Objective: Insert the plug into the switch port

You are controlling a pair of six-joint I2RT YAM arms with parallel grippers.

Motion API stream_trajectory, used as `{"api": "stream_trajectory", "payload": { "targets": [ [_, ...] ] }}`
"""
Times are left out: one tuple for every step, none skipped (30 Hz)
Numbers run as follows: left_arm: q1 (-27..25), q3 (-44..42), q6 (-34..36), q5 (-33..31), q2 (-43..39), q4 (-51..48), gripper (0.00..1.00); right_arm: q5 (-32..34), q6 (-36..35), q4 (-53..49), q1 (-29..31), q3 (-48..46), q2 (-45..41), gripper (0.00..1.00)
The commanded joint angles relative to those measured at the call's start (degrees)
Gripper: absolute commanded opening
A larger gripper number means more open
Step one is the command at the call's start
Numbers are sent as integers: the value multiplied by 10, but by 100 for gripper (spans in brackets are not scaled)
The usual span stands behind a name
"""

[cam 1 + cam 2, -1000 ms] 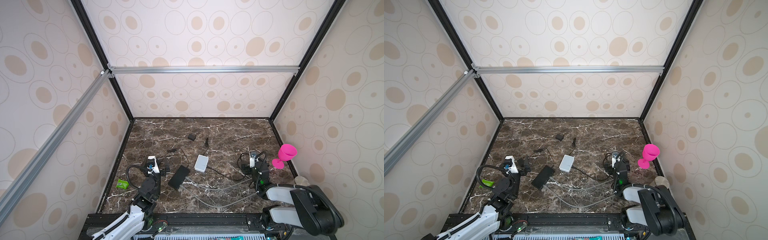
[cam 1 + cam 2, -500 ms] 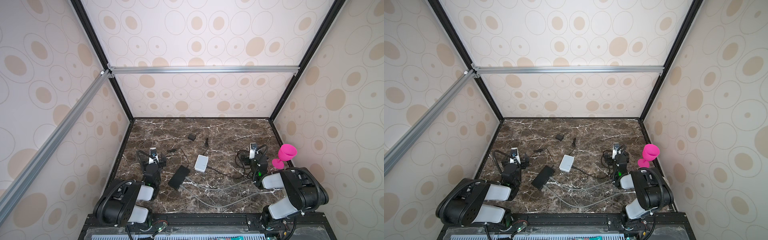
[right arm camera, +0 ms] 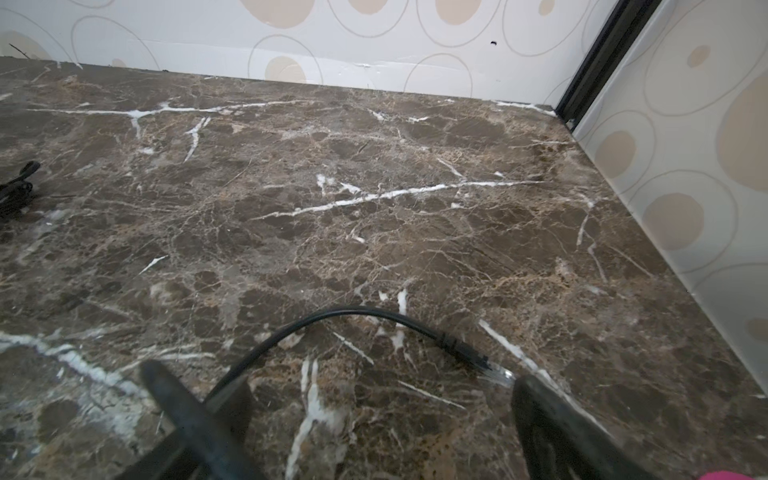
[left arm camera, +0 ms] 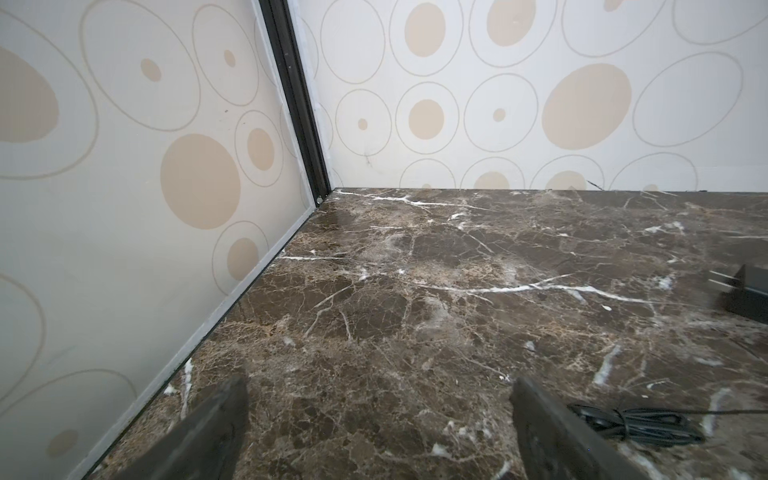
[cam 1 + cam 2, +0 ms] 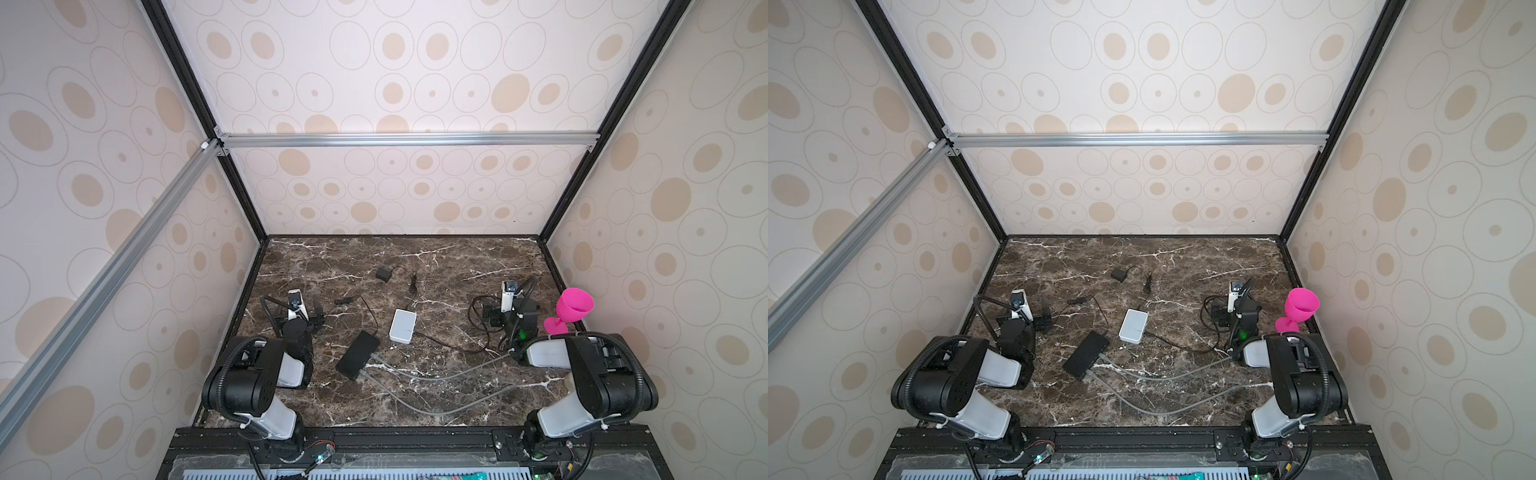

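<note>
Jaws: the left gripper [image 4: 380,415] and the right gripper [image 3: 374,411] are both wide open and hold nothing.
Plug: the plug [image 3: 478,361] lies on the table [image 3: 374,232] between the right gripper's fingers, close to one of them.
Switch: the white switch [image 5: 403,331] sits mid-table, at 9 o'clock from the right gripper and well apart from it.
Could go wrong: the black cable [image 3: 291,332] runs right by the other finger and may snag. The loose switch may slide when pushed.
Edges: the pink cup [image 5: 573,307] at 3 o'clock may tip. A wall is near the left gripper at 9 o'clock.
Open room: bare table at 12 o'clock.
</note>
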Motion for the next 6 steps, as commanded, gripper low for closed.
{"api": "stream_trajectory", "payload": {
  "targets": [
    [2,4,-6,6,1,37,98,-37,8,-13,-8,10,-4,100],
    [3,6,-8,7,-2,28,98,-37,8,-14,-8,10,-5,100],
    [3,5,-7,7,0,31,98,-37,8,-13,-8,9,-6,100],
    [3,4,-6,7,0,35,98,-37,8,-12,-8,8,-6,100],
    [3,5,-7,7,-2,29,98,-37,8,-10,-8,7,-8,100],
    [3,4,-7,6,0,33,98,-37,8,-9,-9,5,-8,100]
  ]
}}
